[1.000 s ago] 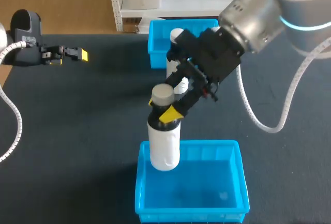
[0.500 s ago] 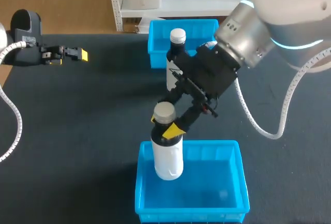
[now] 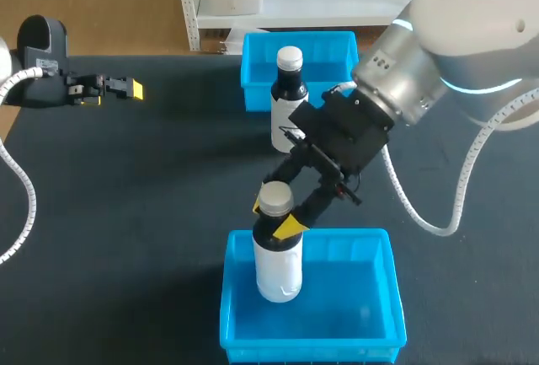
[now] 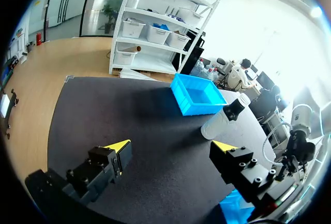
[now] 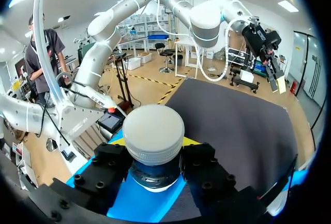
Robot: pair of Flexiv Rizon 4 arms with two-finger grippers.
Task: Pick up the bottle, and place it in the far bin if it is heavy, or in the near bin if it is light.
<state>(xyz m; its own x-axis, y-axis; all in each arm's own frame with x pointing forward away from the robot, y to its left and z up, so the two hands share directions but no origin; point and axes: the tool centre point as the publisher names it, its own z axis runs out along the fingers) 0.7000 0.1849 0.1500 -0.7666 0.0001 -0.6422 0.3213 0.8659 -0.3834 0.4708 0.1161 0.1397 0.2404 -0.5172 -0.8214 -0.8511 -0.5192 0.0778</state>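
With the right end effector [image 3: 274, 217] clenched on the neck of the white bottle [image 3: 278, 268], upright and low in the near bin [image 3: 392, 297] by its far-left corner, left end effector [image 3: 118, 88] splayed idle: liable to topple against the rim if released above the floor or snagged on withdrawal.

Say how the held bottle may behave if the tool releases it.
Tall and narrow, the bottle may tip over. Its round body could then roll in the near bin. The right tool grips only its neck, so it could swing.
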